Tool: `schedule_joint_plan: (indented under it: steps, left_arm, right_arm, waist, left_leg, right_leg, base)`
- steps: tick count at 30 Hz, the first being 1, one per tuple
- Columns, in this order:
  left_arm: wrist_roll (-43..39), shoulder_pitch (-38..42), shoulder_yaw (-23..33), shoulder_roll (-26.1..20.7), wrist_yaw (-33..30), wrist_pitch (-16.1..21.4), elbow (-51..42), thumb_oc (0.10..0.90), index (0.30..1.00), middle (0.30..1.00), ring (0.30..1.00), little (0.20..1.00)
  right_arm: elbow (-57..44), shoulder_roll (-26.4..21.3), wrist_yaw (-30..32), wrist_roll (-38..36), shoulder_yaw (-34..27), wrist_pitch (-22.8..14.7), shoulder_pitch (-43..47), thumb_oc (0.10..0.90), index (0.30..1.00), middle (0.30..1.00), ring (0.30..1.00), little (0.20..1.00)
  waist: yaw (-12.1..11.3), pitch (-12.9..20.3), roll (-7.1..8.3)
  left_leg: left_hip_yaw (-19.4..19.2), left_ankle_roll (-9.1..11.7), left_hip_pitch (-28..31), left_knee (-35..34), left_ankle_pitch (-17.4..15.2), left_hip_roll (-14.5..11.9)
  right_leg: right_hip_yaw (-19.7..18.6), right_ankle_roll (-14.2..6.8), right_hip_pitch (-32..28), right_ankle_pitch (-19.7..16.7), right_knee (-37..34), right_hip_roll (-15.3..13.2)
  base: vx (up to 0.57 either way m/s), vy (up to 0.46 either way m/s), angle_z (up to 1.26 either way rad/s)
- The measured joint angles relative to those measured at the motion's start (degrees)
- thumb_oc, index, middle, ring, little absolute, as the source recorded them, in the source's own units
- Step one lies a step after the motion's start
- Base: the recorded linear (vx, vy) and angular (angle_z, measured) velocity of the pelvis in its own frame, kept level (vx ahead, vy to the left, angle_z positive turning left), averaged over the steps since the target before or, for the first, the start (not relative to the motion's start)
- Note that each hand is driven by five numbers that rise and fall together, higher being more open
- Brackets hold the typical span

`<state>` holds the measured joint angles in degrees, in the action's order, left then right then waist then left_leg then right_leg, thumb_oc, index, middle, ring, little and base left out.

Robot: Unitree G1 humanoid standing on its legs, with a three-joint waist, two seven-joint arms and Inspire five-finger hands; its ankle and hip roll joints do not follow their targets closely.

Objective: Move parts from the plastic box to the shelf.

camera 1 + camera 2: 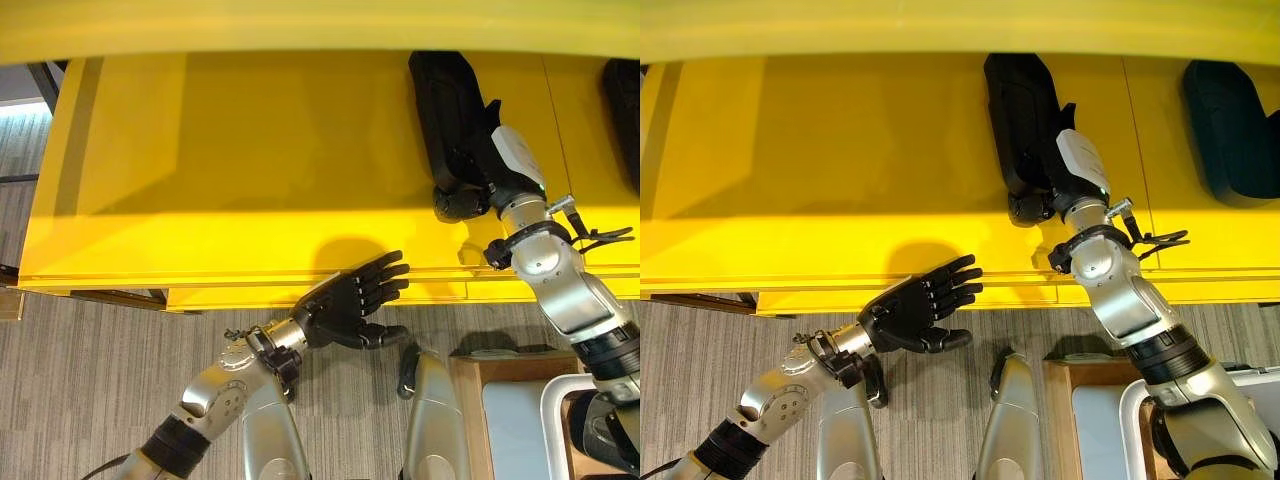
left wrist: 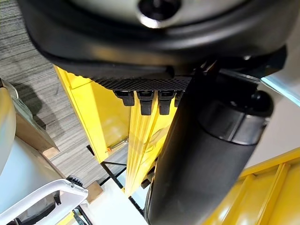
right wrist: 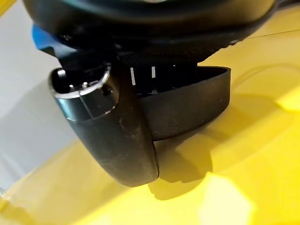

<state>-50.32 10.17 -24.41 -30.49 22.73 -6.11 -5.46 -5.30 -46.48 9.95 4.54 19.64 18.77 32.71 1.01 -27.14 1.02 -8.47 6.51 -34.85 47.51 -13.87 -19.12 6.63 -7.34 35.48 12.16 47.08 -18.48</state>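
A long black part (image 1: 440, 90) lies on the yellow shelf (image 1: 230, 150), towards its back right. My right hand (image 1: 492, 162) reaches over the shelf and is shut on the part's near end; in the right wrist view its thumb (image 3: 112, 136) curls across the part's curved rim (image 3: 192, 110), which rests on the yellow surface. My left hand (image 1: 345, 305) hovers open at the shelf's front edge, fingers straight and spread, holding nothing. In the left wrist view its fingers (image 2: 140, 98) point along the shelf's yellow edge.
A second black part (image 1: 1230, 120) lies on the shelf further right. A pale plastic box (image 1: 520, 420) with a white rim stands on a wooden stand at the lower right. Grey carpet lies below the shelf front.
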Motion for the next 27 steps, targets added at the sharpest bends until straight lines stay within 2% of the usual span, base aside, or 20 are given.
schedule_joint_plan:
  steps: [3, 9, 16, 23, 27]
  left_arm:
    - [0.0, -0.4, 0.1, -0.1, -0.8, 0.0, -0.6, 0.900, 1.000, 1.000, 1.000, 1.000]
    - [0.1, -0.4, 0.0, -0.1, -1.3, 0.0, -0.9, 0.900, 1.000, 1.000, 1.000, 1.000]
    - [0.1, -0.3, 0.1, -0.1, -2.1, -0.5, -1.3, 0.900, 1.000, 1.000, 1.000, 1.000]
    - [0.0, 1.7, -0.1, 0.0, -2.0, -2.3, -1.2, 0.900, 1.000, 1.000, 1.000, 1.000]
    - [0.0, 2.0, -0.1, 0.1, -2.0, -2.7, -1.3, 0.900, 1.000, 1.000, 1.000, 1.000]
  right_arm:
    - [-1.6, 0.0, -0.1, 2.2, -0.1, -0.3, -2.1, 0.400, 0.300, 0.300, 0.300, 0.300]
    - [-1.2, 0.0, 1.0, 2.2, -0.2, -1.4, -2.6, 0.400, 0.300, 0.300, 0.300, 0.300]
    - [5.2, 1.3, 3.1, 2.1, -0.2, -1.0, 2.1, 0.400, 0.300, 0.300, 0.300, 0.300]
    - [14.3, 4.1, 4.1, 2.2, 2.2, 0.2, 11.3, 0.400, 0.300, 0.300, 0.300, 0.300]
    - [14.3, 4.1, 3.3, 4.0, 2.4, 1.0, 11.3, 0.400, 0.300, 0.300, 0.300, 0.300]
  waist:
    - [0.7, -0.1, 0.01]
    - [0.5, -0.1, 0.03]
    - [0.2, -0.2, -0.08]
    - [-0.7, -0.6, -0.92]
    - [-1.2, -0.7, -1.06]
  left_leg:
    - [-0.3, 0.0, 0.0, 0.0, 0.0, -0.7]
    - [-0.5, 0.2, 0.5, -1.1, 0.5, -0.8]
    - [-0.6, 0.5, 0.7, -1.7, 1.0, -0.8]
    - [-0.8, 0.4, 1.1, -1.7, 1.1, -0.7]
    - [-0.8, 0.4, 1.1, -1.7, 1.1, -0.6]
  right_leg:
    - [0.0, 0.2, 0.0, -0.1, -0.5, 0.6]
    - [0.1, 0.3, 0.0, -0.2, -0.8, 0.8]
    - [0.1, 0.4, 0.1, -0.3, -0.8, 0.8]
    - [0.1, 0.6, 0.0, -0.4, -0.8, 0.6]
    - [0.1, 0.6, 0.0, -0.5, -0.7, 0.4]
  base:
    - [0.01, 0.007, -0.09]
    - [0.00, -0.006, -0.02]
    - [-0.01, -0.009, 0.00]
    - [0.00, 0.006, 0.00]
    - [0.00, 0.009, 0.00]
